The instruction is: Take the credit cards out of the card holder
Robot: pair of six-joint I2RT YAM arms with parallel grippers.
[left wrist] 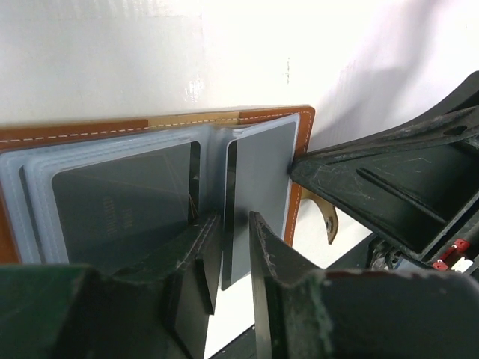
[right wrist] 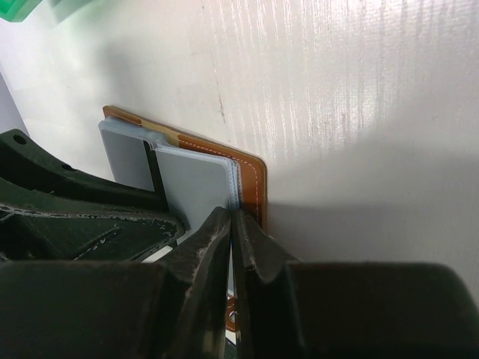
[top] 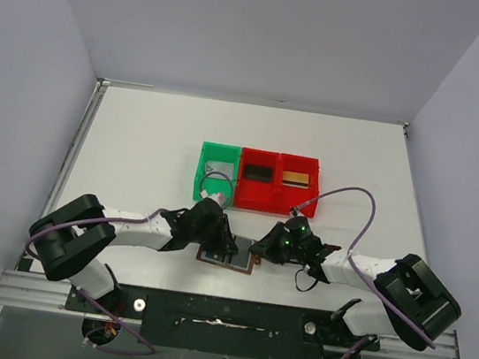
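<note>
- Straddles, with black left gripper (left wrist: pixel 234 218) at narrow gap, dark grey plastic credit card (left wrist: pixel 258 179); cannot tell if pinched.
- Sets right gripper (right wrist: pixel 232 215), fingers closed together, at edge of brown leather bifold card holder (right wrist: pixel 194 183), open on white table (right wrist: pixel 337 112).
- Risks dragging holder along with card if right hold slips.

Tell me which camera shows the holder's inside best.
Left wrist: the holder fills part of the frame, both sleeves showing. Right wrist catches one end of it; the top view shows a small, partly covered patch.
</note>
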